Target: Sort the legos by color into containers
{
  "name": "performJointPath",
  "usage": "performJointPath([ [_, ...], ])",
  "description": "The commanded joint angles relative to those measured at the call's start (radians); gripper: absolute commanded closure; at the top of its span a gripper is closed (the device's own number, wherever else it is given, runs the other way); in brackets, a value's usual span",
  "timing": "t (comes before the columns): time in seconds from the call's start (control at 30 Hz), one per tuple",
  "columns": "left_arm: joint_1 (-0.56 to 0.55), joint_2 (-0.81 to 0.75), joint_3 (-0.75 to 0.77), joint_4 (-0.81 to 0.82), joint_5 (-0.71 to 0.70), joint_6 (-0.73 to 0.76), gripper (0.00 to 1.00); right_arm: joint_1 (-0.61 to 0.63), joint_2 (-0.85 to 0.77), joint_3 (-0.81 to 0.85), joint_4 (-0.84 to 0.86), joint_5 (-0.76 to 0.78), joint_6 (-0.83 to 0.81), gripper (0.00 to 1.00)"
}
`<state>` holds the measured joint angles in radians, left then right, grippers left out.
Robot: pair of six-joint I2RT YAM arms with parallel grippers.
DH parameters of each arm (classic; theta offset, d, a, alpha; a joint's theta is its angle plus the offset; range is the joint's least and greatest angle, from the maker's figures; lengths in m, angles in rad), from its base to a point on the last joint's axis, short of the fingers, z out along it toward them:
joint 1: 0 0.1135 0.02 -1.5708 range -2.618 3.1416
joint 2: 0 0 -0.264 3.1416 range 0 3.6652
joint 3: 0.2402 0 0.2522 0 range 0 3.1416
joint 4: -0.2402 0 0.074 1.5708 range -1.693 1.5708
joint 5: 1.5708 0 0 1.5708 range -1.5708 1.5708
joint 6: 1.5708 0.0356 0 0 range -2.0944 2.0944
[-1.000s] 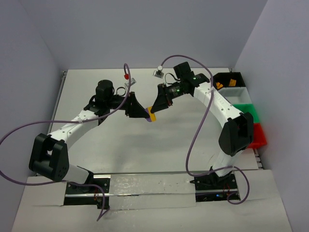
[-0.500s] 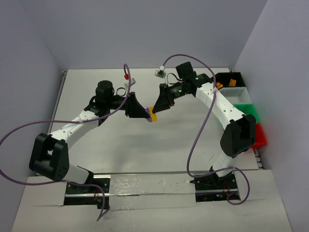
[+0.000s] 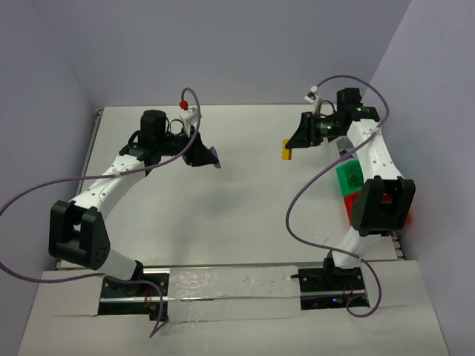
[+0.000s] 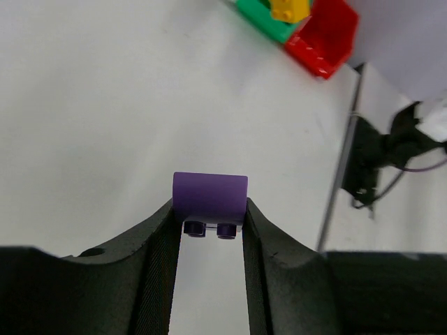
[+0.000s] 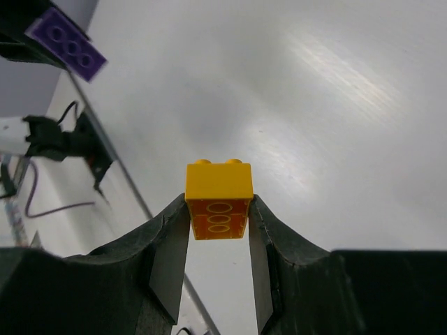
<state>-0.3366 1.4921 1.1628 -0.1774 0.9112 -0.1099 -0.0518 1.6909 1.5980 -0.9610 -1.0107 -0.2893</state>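
My left gripper (image 3: 214, 159) is shut on a purple brick (image 4: 209, 198) and holds it above the table's middle left. My right gripper (image 3: 286, 150) is shut on a yellow brick (image 5: 218, 199) and holds it above the table, left of the bins. The two grippers are well apart. The purple brick also shows in the right wrist view (image 5: 66, 45). The green bin (image 3: 347, 176) and the red bin (image 3: 350, 209) stand at the right edge, partly behind my right arm. The black bin is hidden and the white bin partly hidden. No loose bricks show on the table.
Purple cables loop over both arms. In the left wrist view the green bin (image 4: 260, 15) and red bin (image 4: 325, 38) lie far ahead, with a yellow piece (image 4: 290, 8) in front of the green one. The table's metal edge rail (image 4: 339, 160) runs at the right.
The grippers were together on one stacked block at the table's middle. They have pulled apart: the left keeps the purple brick, the right has carried the yellow brick right toward the bins.
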Motion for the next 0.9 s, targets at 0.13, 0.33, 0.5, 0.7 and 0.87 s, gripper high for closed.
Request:
performJointPath([
  [0.13,-0.004,0.145,0.205,-0.016,-0.205,0.125,1.00,-0.130,-0.025,0.098,0.121,0.426,0.099,1.00],
  [0.33,-0.007,0.210,0.259,0.038,-0.218,0.052,1.00,-0.146,0.076,0.158,0.343,0.777,0.212,1.00],
  [0.5,-0.007,0.240,0.274,0.045,-0.215,0.030,1.00,-0.149,0.243,0.298,0.414,0.971,0.237,1.00],
  [0.7,-0.007,0.263,0.284,0.044,-0.218,0.022,1.00,-0.158,0.395,0.394,0.480,1.091,0.247,1.00],
  [0.87,-0.007,0.266,0.298,0.038,-0.222,0.022,1.00,-0.167,0.433,0.365,0.593,1.150,0.268,0.98],
])
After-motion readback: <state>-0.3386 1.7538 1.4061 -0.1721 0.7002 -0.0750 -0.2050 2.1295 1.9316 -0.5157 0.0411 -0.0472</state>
